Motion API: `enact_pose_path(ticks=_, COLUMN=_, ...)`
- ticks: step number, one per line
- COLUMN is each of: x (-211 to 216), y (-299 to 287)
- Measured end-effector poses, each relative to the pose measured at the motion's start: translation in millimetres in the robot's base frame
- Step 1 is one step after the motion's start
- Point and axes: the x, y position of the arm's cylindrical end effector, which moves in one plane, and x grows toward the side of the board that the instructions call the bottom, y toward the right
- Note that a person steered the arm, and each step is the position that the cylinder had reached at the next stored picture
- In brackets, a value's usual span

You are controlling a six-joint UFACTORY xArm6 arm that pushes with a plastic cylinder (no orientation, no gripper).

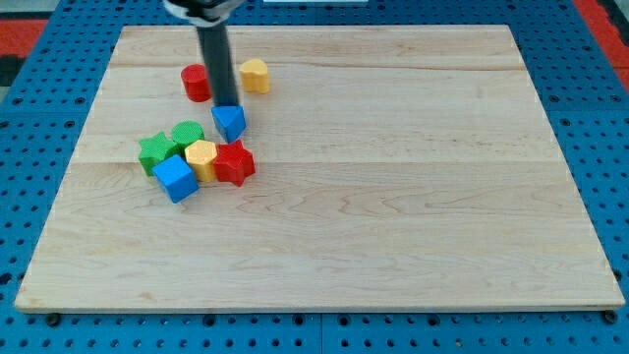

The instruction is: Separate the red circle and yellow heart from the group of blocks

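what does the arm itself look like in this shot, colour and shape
Only the end of my arm shows: a straight, smooth, dark grey to black round rod, its tip plain and blunt. At the view's top it joins a wider black and silver mount. No cables or markings are visible.

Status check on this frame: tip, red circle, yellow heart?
My tip between red circle block and yellow heart block, above blue block. Both apart from cluster. Nothing blocking.

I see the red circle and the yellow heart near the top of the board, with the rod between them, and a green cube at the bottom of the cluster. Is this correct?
Not quite: in the camera view the cube at the cluster's bottom is blue, not green. The rest holds: the red circle and yellow heart sit near the board's top, with the rod between them and my tip just above the blue block.
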Motion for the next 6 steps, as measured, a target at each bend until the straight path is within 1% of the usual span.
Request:
enact_pose_path(ticks=1, x=-9.2, y=-63.9)
enact_pose_path(ticks=2, x=-11.8, y=-100.2)
enact_pose_path(ticks=3, x=-31.9, y=-52.5)
enact_pose_path(ticks=4, x=-32.6, y=-1.0)
enact_pose_path(ticks=5, x=-53.6, y=7.7)
enact_pose_path(ticks=6, x=-56.6, y=13.8)
